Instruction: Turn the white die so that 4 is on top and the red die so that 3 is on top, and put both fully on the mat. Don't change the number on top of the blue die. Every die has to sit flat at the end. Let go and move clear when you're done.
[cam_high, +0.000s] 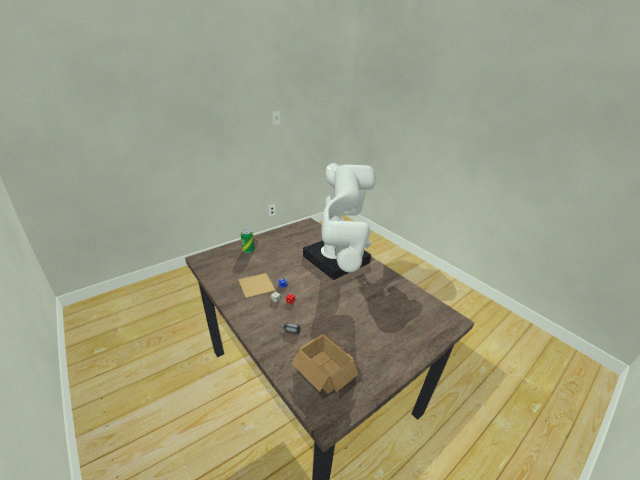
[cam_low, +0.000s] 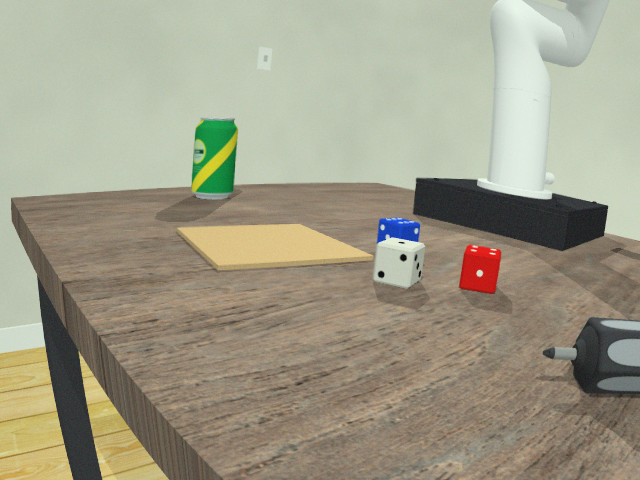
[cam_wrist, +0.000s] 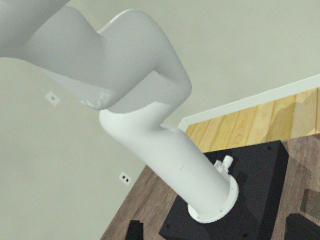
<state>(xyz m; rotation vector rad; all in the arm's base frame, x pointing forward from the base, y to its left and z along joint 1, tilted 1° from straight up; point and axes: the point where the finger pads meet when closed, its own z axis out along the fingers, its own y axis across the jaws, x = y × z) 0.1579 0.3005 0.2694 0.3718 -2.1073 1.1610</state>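
The white die (cam_high: 275, 297) (cam_low: 399, 263) sits flat on the table off the mat, showing 1 on top, 2 in front and 3 at its right side. The red die (cam_high: 290, 298) (cam_low: 479, 269) sits flat to its right, 4 on top and 1 in front. The blue die (cam_high: 282, 282) (cam_low: 398, 229) is flat behind the white one, partly hidden by it in the exterior view; its top looks like 6. The tan mat (cam_high: 255, 285) (cam_low: 273, 245) lies left of the dice and bears nothing. My gripper (cam_wrist: 217, 231) is open and empty, far from the dice; the arm hides it in the top view.
A green can (cam_high: 247, 241) (cam_low: 214, 157) stands behind the mat. A dark screwdriver-like tool (cam_high: 291, 328) (cam_low: 610, 355) lies in front of the dice, and an open cardboard box (cam_high: 324, 364) beyond it. The black arm base (cam_high: 330, 269) (cam_low: 491, 219) (cam_wrist: 255, 175) is at the back right.
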